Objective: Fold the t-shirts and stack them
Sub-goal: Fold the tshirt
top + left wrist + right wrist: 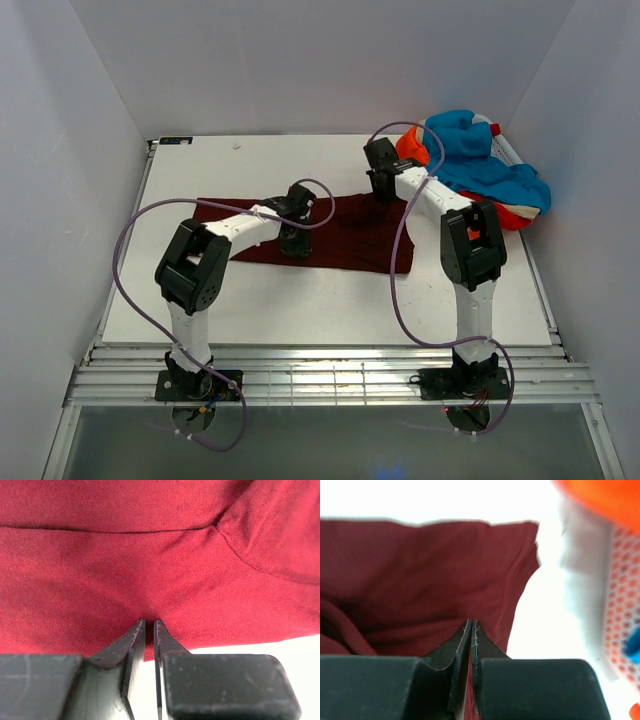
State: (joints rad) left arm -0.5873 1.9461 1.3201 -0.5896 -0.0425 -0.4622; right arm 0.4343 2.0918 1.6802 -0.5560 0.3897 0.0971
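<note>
Our left gripper [297,243] and right gripper [384,198] are both pinched onto the maroon t-shirt [345,235], which seems only partly folded. The orange and turquoise t-shirts [480,165] lie heaped far right, unfolded. Nothing is stacked yet.

One maroon shirt [350,235] is seen on the one counter [300,300]. Beyond its right end one heap is counted, in which one blue shirt [480,160] and one orange shirt [505,215] are made out; whether more are there cannot be told. Two arms are counted, each with one tool: left tool [149,622], right tool [471,622]. Two purple cables are counted: left cable [125,270], right cable [397,290].
</note>
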